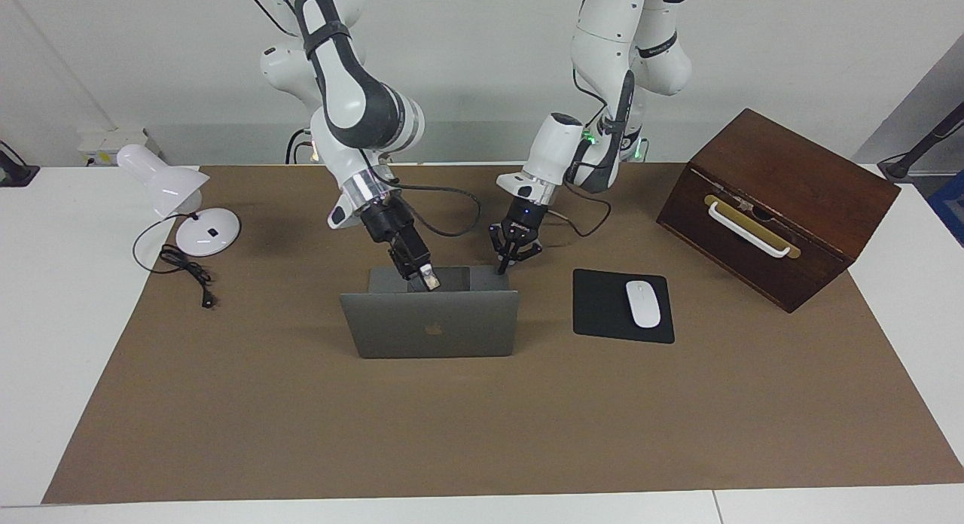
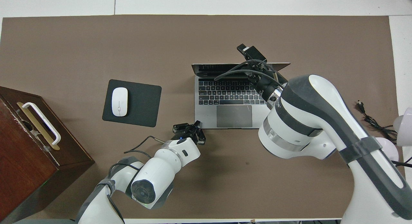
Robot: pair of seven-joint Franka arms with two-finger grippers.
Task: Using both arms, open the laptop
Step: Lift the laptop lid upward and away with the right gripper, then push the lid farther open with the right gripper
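Note:
The silver-grey laptop (image 1: 433,324) stands open in the middle of the brown mat, its lid about upright with the apple logo turned away from the robots. The keyboard deck (image 2: 225,101) and trackpad show in the overhead view. My right gripper (image 1: 429,278) is at the lid's top edge, on the keyboard side, and it also shows in the overhead view (image 2: 250,52). My left gripper (image 1: 506,264) is open, with one fingertip down at the deck's corner nearest the robots at the left arm's end. It also shows in the overhead view (image 2: 190,130).
A black mouse pad (image 1: 602,306) with a white mouse (image 1: 642,303) lies beside the laptop toward the left arm's end. A brown wooden box (image 1: 776,204) with a white handle stands further that way. A white desk lamp (image 1: 181,200) and its cord sit at the right arm's end.

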